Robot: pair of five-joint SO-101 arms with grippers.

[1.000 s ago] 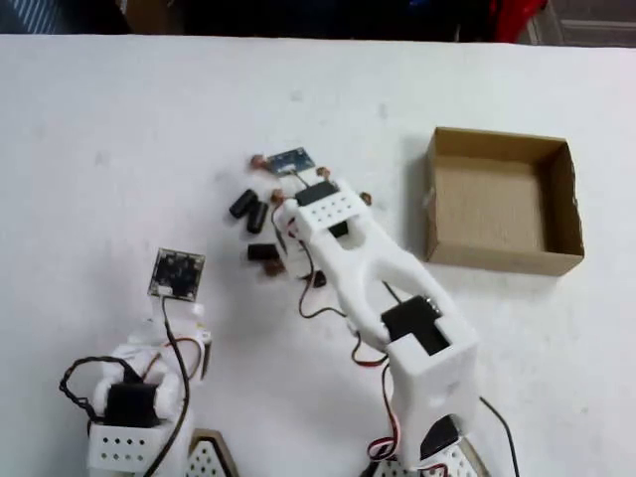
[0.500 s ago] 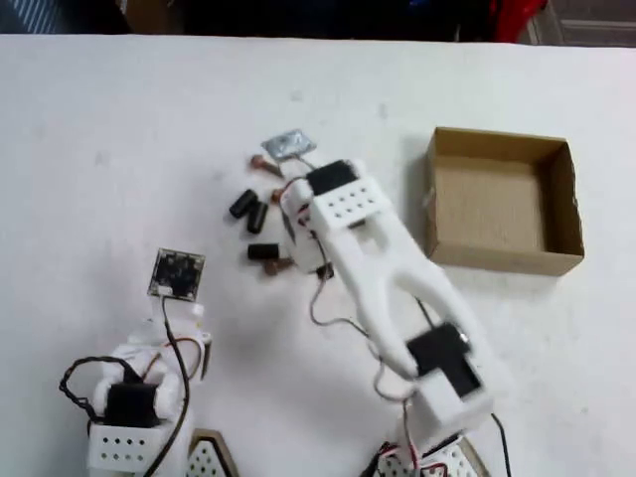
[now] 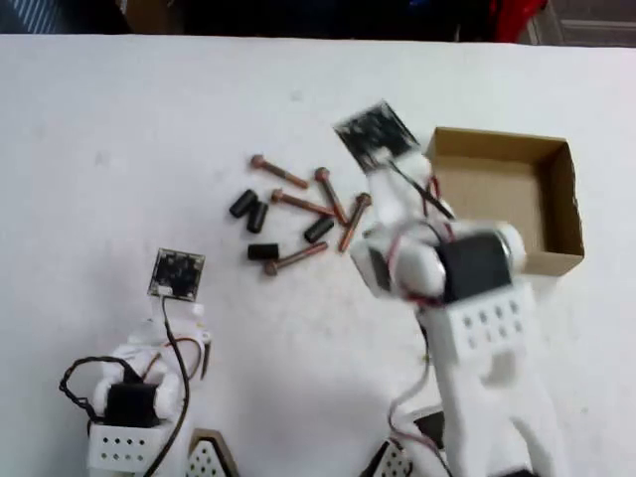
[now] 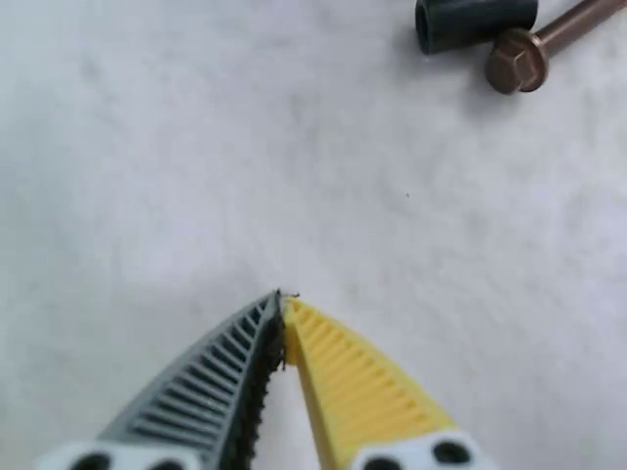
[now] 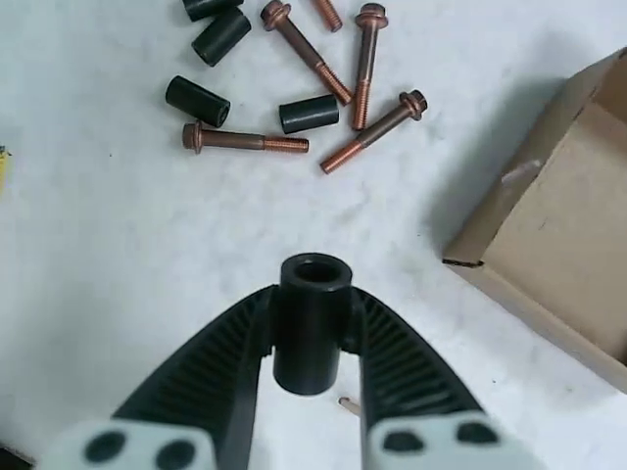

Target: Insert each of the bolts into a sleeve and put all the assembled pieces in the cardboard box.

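Right gripper (image 5: pixel 313 299) is clamped on a black sleeve (image 5: pixel 313 343), its open end turned back toward the wrist, above the white tabletop (image 5: pixel 88 255). Ahead of the gripper, copper bolts (image 5: pixel 245 140) and loose sleeves (image 5: pixel 197 101) lie scattered, and the open cardboard box (image 5: pixel 549 235) sits close beside it. Left gripper (image 4: pixel 282 305), fingers pressed together, hangs low over the tabletop, with a spare sleeve (image 4: pixel 475 20) and a bolt head (image 4: pixel 514 67) lying well ahead of its tips.

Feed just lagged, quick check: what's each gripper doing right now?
Left gripper: closed, holding nothing.
Right gripper: closed on a black sleeve.
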